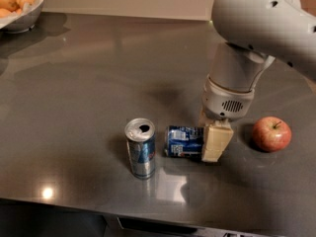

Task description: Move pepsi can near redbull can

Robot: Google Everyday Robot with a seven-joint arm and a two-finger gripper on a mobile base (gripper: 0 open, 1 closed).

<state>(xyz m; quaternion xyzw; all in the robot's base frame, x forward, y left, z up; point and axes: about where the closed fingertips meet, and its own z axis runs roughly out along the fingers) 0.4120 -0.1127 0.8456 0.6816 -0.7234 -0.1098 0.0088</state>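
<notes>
The pepsi can (pixel 182 141) lies on its side on the grey table (pixel 89 73), its left end a short gap from the redbull can (pixel 140 148). The redbull can stands upright with its open silver top showing. My gripper (pixel 210 135) hangs from the white arm (pixel 261 23) and is at the pepsi can's right end. Its front finger (pixel 217 142) covers that end and the rear finger shows just behind the can. The gripper is opening at the pepsi can, which is at table level.
A red apple (pixel 271 133) sits on the table just right of the gripper. A white bowl (pixel 22 19) of orange-yellow fruit stands at the far left back corner. The table's front edge runs along the bottom, close to the cans.
</notes>
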